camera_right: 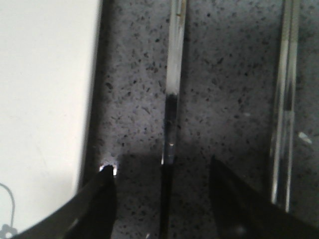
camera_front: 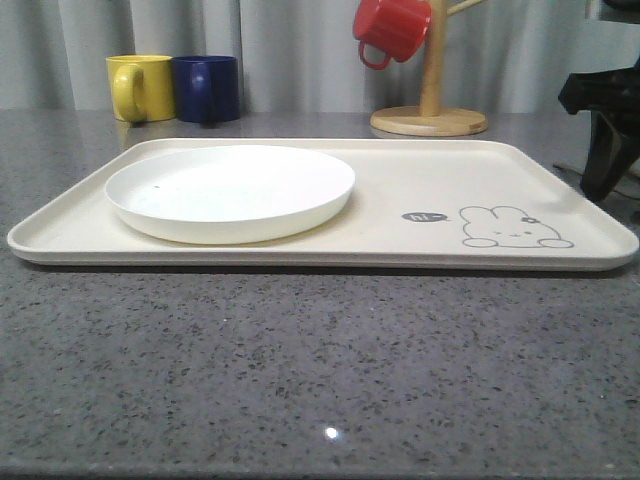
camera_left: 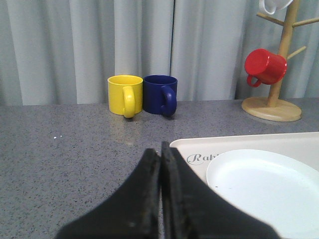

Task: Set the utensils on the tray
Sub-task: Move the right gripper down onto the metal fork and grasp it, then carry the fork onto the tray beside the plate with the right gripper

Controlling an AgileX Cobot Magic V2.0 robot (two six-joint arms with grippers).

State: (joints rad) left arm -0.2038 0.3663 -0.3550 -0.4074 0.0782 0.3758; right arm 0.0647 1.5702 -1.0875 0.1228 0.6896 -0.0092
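The cream tray (camera_front: 400, 190) lies flat on the grey speckled table (camera_front: 300, 360), and I use it as the landmark here. A round white plate (camera_front: 230, 190) rests inside it, on the half toward the robot's left; on the other half are printed a grey rabbit drawing (camera_front: 513, 228) and a small "hi" bubble (camera_front: 424, 216). Behind the tray's far left corner stand 2 mugs just beside each other, a yellow mug (camera_front: 140, 87) and a dark blue mug (camera_front: 207, 88). Behind the tray's far edge, more to the right, is a wooden mug stand (camera_front: 432, 100) with a red mug (camera_front: 391, 28) hanging on it. In the left wrist view the left gripper (camera_left: 160, 154) has its 2 black fingers pressed together with nothing between them, and it hovers near the tray's corner with script lettering. In the right wrist view the right gripper (camera_right: 162, 177) is partly open over the table just beside the tray's rim; a slim metal utensil (camera_right: 172, 99) lies between its fingers, not clamped, and I cannot tell if it is a fork, spoon or chopstick. A 2nd slim metal piece (camera_right: 285, 109) lies parallel, further from the tray.
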